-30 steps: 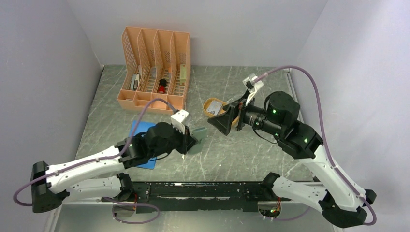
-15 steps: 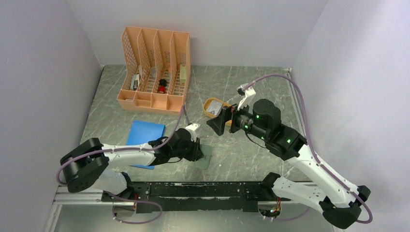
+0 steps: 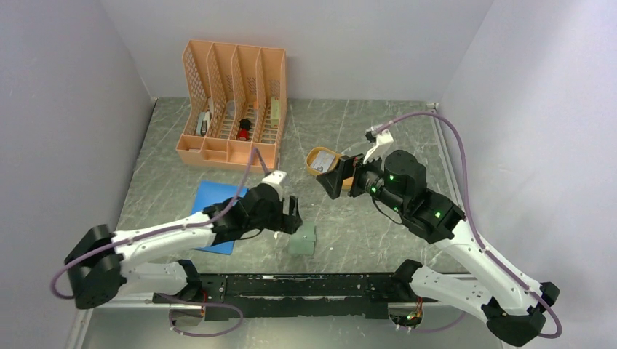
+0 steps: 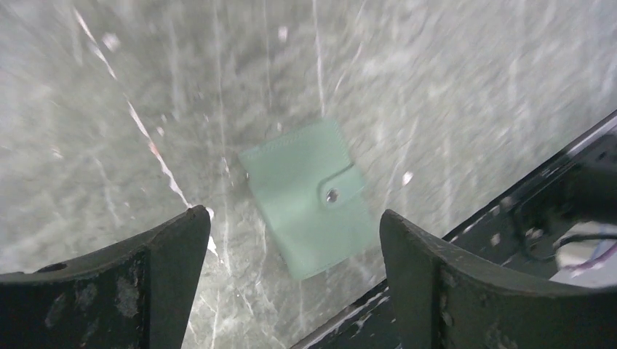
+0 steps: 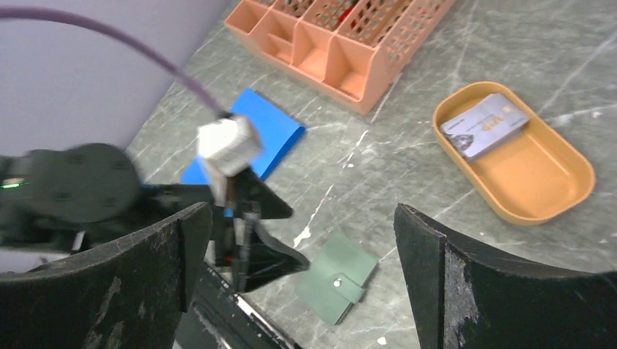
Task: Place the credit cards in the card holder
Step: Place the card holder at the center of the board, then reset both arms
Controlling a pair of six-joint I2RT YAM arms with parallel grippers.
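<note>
Lying flat near the front edge of the counter, the holder is folded shut with its snap tab fastened on top, so no pocket is exposed to take a card. That spot looks reachable by both arms, which would suit a 2-arm job: 1 to open or steady it, 1 to feed.

Just behind and above it hangs the left gripper, jaws spread wide and empty. In its wrist view the holder sits on the stone below, touching neither finger. The left arm crosses over part of a blue pad.

Farther back, the right gripper is also released and empty, held in the air between holder and tray, probably so it can go either way.

The cards lie stacked at 1 end of the tray, well apart from the holder; how many, I cannot tell. Unsnapping the holder is likely the next need.

At the far left stands a rack, not involved.
</note>
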